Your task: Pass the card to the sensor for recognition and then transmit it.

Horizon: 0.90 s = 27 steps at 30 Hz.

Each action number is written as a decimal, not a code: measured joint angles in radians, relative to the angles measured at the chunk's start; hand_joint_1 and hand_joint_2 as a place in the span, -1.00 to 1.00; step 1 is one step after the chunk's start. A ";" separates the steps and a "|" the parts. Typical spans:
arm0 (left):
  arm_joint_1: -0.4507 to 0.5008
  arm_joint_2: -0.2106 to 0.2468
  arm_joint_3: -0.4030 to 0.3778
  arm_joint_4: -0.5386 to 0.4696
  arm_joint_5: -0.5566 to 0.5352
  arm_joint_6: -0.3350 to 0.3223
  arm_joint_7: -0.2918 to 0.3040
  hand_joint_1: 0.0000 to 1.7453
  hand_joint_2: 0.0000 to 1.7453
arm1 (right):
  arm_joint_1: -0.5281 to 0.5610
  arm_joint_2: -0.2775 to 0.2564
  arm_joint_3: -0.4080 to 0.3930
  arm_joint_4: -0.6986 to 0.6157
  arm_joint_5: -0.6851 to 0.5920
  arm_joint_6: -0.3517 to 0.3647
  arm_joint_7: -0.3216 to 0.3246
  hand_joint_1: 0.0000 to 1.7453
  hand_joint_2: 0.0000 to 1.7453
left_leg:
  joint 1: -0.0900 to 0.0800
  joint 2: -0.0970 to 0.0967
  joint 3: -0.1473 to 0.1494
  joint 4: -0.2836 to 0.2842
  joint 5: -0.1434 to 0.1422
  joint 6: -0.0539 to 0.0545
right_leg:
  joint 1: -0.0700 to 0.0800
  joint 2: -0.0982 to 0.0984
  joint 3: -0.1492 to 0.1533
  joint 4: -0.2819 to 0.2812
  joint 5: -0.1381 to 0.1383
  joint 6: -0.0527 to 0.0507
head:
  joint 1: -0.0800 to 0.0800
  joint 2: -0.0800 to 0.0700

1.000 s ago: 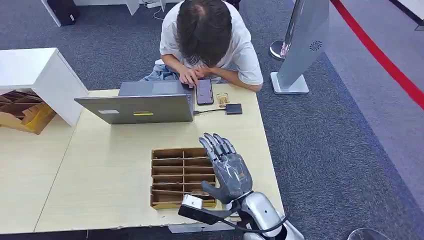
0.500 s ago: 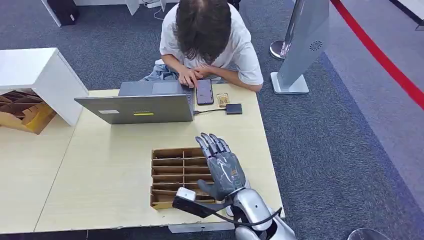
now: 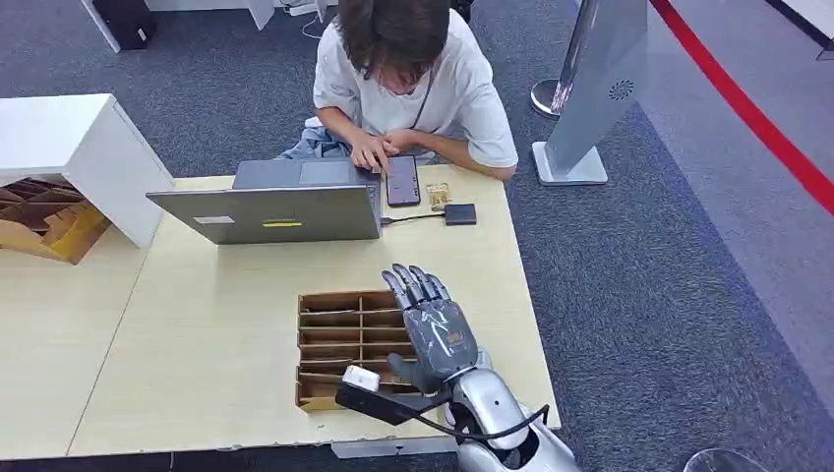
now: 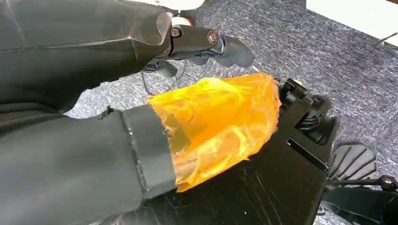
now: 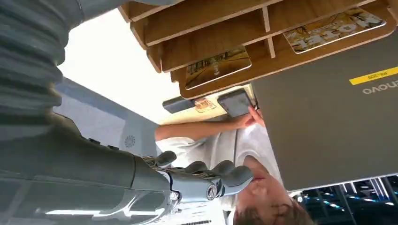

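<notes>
Here, over the counter [image 3: 197, 324], the right hand [image 3: 433, 324] hovers empty with fingers spread above the slotted wooden tray [image 3: 334, 339], whose cards [image 5: 218, 67] stand on edge in narrow compartments, so a misjudged reach could strike a divider or miss them.

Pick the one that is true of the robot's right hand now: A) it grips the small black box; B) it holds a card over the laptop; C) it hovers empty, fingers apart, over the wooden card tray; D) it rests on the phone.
C: the right hand is empty, fingers extended, above the wooden card tray.
</notes>
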 joint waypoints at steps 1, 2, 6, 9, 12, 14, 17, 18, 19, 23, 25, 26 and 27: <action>0.000 0.000 0.001 0.000 -0.003 -0.001 0.000 -1.00 -1.00 | -0.002 0.001 0.001 0.003 0.004 0.000 0.004 -1.00 1.00 | 0.000 0.000 0.000 0.000 0.000 0.000 | 0.000 0.000 0.000 0.000 0.000 0.000 | 0.000 0.000; 0.000 0.000 0.002 0.000 -0.005 -0.003 0.000 -1.00 -1.00 | -0.005 0.002 0.002 0.005 0.008 0.003 0.006 -1.00 1.00 | 0.000 0.000 0.000 0.000 0.000 0.000 | 0.000 0.000 0.000 0.000 0.000 0.000 | 0.000 0.000; 0.000 0.000 0.011 0.000 -0.008 -0.003 0.000 -1.00 -1.00 | -0.011 0.008 0.006 0.017 0.011 0.003 0.006 -1.00 1.00 | 0.000 0.000 0.000 0.000 0.000 0.000 | 0.000 0.000 0.000 0.000 0.000 0.000 | 0.000 0.000; 0.000 0.000 0.014 0.000 -0.008 -0.003 0.000 -1.00 -1.00 | -0.012 0.008 0.007 0.023 0.011 0.003 0.006 -1.00 1.00 | 0.000 0.000 0.000 0.000 0.000 0.000 | 0.000 0.000 0.000 0.000 0.000 0.000 | 0.000 0.000; 0.000 0.000 0.015 0.000 -0.008 -0.004 0.000 -1.00 -1.00 | -0.013 0.009 0.008 0.025 0.011 0.005 0.006 -1.00 1.00 | 0.000 0.000 0.000 0.000 0.000 0.000 | 0.000 0.000 0.000 0.000 0.000 0.000 | 0.000 0.000; 0.000 0.000 0.014 0.000 -0.011 -0.006 0.000 -1.00 -1.00 | -0.015 0.011 0.009 0.028 0.012 0.007 0.006 -1.00 1.00 | 0.000 0.000 0.000 0.000 0.000 0.000 | 0.000 0.000 0.000 0.000 0.000 0.000 | 0.000 0.000; 0.000 0.000 0.015 0.000 -0.011 -0.007 0.000 -1.00 -1.00 | -0.016 0.014 0.010 0.029 0.012 0.007 0.006 -1.00 1.00 | 0.000 0.000 0.000 0.000 0.000 0.000 | 0.000 0.000 0.000 0.000 0.000 0.000 | 0.000 0.000; 0.000 0.000 0.015 0.000 -0.011 -0.007 0.000 -1.00 -1.00 | -0.017 0.014 0.010 0.030 0.012 0.007 0.006 -1.00 1.00 | 0.000 0.000 0.000 0.000 0.000 0.000 | 0.000 0.000 0.000 0.000 0.000 0.000 | 0.000 0.000; 0.000 0.000 0.015 0.000 -0.013 -0.008 0.000 -1.00 -1.00 | -0.017 0.016 0.010 0.032 0.012 0.008 0.006 -1.00 1.00 | 0.000 0.000 0.000 0.000 0.000 0.000 | 0.000 0.000 0.000 0.000 0.000 0.000 | 0.000 0.000; -0.001 0.000 0.015 0.000 -0.019 -0.011 0.000 -1.00 -1.00 | -0.022 0.021 0.011 0.045 0.014 0.014 0.008 -1.00 1.00 | 0.000 0.000 0.000 0.000 0.000 0.000 | 0.000 0.000 0.000 0.000 0.000 0.000 | 0.000 0.000; -0.001 0.000 0.015 0.000 -0.021 -0.012 0.000 -1.00 -1.00 | -0.023 0.024 0.011 0.049 0.014 0.014 0.009 -1.00 1.00 | 0.000 0.000 0.000 0.000 0.000 0.000 | 0.000 0.000 0.000 0.000 0.000 0.000 | 0.000 0.000; -0.001 0.000 0.015 0.000 -0.021 -0.012 0.000 -1.00 -1.00 | -0.024 0.026 0.011 0.052 0.014 0.014 0.009 -1.00 1.00 | 0.000 0.000 0.000 0.000 0.000 0.000 | 0.000 0.000 0.000 0.000 0.000 0.000 | 0.000 0.000; -0.001 0.000 0.015 0.000 -0.021 -0.013 0.000 -1.00 -1.00 | -0.025 0.027 0.011 0.054 0.014 0.014 0.009 -1.00 1.00 | 0.000 0.000 0.000 0.000 0.000 0.000 | 0.000 0.000 0.000 0.000 0.000 0.000 | 0.000 0.000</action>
